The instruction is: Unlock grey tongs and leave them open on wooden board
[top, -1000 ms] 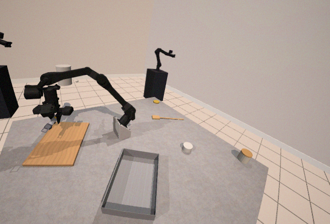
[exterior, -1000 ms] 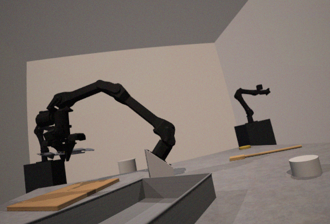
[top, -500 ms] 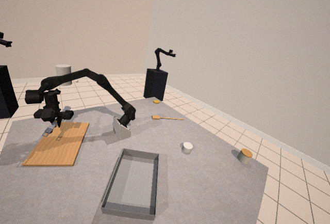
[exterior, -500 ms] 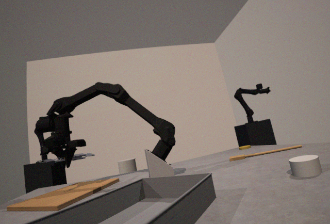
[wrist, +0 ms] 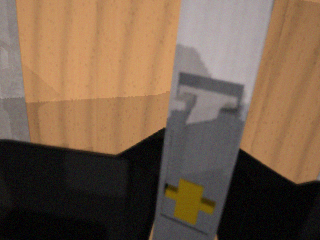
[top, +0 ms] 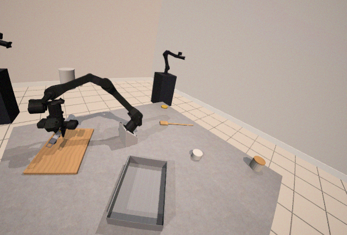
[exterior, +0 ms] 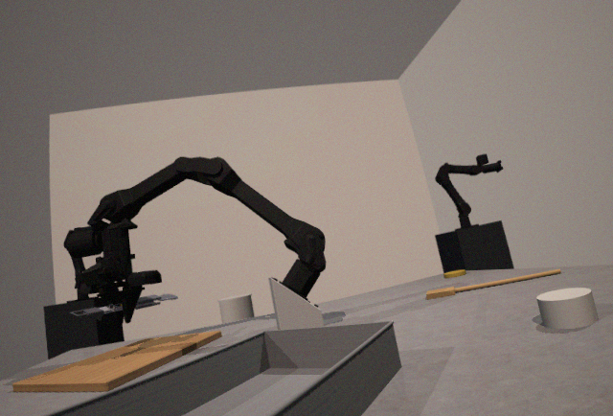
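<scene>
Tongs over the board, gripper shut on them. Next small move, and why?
Probably lower straight down. The gripper holds the grey tongs roughly level, clearly above the wooden board in the exterior view; releasing now would drop them. Whether they are unlocked, I cannot tell.
</scene>
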Controlling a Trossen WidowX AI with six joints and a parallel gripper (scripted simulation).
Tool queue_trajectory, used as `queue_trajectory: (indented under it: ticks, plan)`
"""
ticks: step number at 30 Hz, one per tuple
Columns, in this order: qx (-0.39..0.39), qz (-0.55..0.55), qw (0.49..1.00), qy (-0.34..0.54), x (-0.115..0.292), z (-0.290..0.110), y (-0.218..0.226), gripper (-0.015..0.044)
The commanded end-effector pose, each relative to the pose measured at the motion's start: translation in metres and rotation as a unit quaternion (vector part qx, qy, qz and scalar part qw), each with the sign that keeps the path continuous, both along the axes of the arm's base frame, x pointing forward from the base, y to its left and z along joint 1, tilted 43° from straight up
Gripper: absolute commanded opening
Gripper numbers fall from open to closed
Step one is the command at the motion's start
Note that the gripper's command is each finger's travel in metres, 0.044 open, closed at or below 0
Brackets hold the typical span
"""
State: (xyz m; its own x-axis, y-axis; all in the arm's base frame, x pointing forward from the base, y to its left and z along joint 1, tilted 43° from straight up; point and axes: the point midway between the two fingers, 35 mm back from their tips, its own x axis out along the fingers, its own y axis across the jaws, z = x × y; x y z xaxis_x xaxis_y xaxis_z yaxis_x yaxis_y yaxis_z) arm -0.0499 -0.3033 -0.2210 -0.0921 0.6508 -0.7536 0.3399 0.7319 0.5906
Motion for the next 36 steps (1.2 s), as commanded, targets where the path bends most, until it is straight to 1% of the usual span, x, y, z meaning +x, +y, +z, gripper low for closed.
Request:
queue_trajectory:
  ticks: [1,24,36]
  plan:
    - [0.003,0.004,1.000,-0.001,-0.001,-0.005,0.007,-0.0150]
    - [0.003,0.004,1.000,0.000,-0.003,-0.025,0.030,-0.0150]
    - [0.002,0.000,1.000,0.000,-0.003,-0.024,0.028,0.0165]
